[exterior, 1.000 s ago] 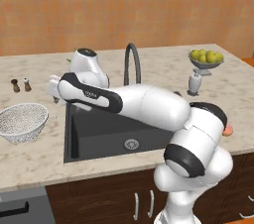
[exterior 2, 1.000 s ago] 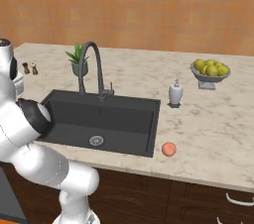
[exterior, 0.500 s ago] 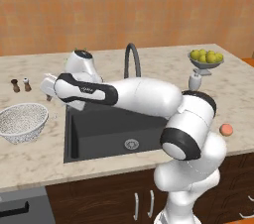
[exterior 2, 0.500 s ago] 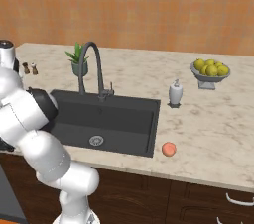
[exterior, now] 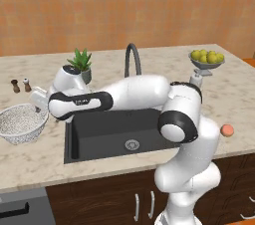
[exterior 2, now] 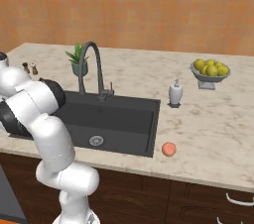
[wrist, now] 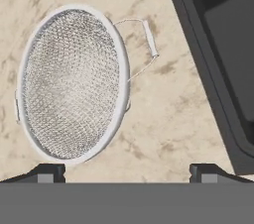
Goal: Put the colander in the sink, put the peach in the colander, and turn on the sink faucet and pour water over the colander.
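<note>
- The gripper (wrist: 127,171) is seen with its jaws spread wide and nothing held between them; its two dark fingertips (wrist: 45,172) rise at the lower edge of the hand view, far apart.
- In the left base view the hand is placed at centre left, just beside the colander (exterior: 22,122), above the counter (exterior: 30,162).
- The colander (wrist: 72,82) is found in the left half of the hand view, upright on the marble, with a thin wire handle (wrist: 148,39) projecting toward the upper middle; the sink (wrist: 223,54) edge runs down the right side.
- The peach (exterior 2: 169,149) lies on the counter at lower centre-right of the right base view, just beside the basin's corner and well apart from the colander.
- The sink faucet (exterior 2: 93,67) stands behind the basin, untouched.
- The step in hand is judged to be the reach for the colander; nothing has been placed in the sink yet.
- A good grasp is likely obtained by centring the jaws over the thin rim nearest the sink, one fingertip inside the mesh and one outside.
- The descent should be stopped before the counter is struck, and the bowl lifted level so it clears the basin's edge.
</note>
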You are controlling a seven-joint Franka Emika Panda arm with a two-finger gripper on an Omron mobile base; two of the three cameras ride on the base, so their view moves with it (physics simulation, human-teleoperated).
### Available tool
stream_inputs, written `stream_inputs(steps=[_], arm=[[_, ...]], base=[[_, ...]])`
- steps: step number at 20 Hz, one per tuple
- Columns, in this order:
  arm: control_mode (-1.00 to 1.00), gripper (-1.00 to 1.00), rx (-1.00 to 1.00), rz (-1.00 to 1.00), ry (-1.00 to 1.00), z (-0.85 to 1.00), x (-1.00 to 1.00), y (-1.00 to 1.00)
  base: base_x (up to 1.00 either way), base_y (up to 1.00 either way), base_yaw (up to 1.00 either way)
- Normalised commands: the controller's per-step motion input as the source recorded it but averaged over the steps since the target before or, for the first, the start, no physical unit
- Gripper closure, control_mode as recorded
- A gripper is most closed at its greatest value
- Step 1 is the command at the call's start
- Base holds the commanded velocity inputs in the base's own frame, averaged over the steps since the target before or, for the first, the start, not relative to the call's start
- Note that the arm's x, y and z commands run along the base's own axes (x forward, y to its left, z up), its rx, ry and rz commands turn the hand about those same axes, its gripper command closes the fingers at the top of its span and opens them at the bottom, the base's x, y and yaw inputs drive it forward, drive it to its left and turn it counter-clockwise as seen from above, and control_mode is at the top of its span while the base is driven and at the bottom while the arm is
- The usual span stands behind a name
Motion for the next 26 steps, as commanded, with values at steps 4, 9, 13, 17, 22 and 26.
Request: stream_inputs(steps=[4,9,13,17,22,26], arm=[[-1.00,-1.00,0.00,0.00,0.00,-0.39,0.00,0.33],[-1.00,-1.00,0.00,-0.01,0.00,-0.27,0.14,0.23],[-1.00,-1.00,0.00,-0.04,0.00,-0.27,0.21,0.19],[-1.00,-1.00,0.00,-0.04,0.00,-0.22,0.14,0.14],[-1.00,-1.00,0.00,-0.04,0.00,-0.18,0.17,0.14],[-1.00,-1.00,0.00,-0.04,0.00,-0.15,0.23,0.03]], base=[[0.00,0.00,0.00],[0.00,0.00,0.00],[0.00,0.00,0.00],[0.00,0.00,0.00],[0.00,0.00,0.00],[0.00,0.00,0.00]])
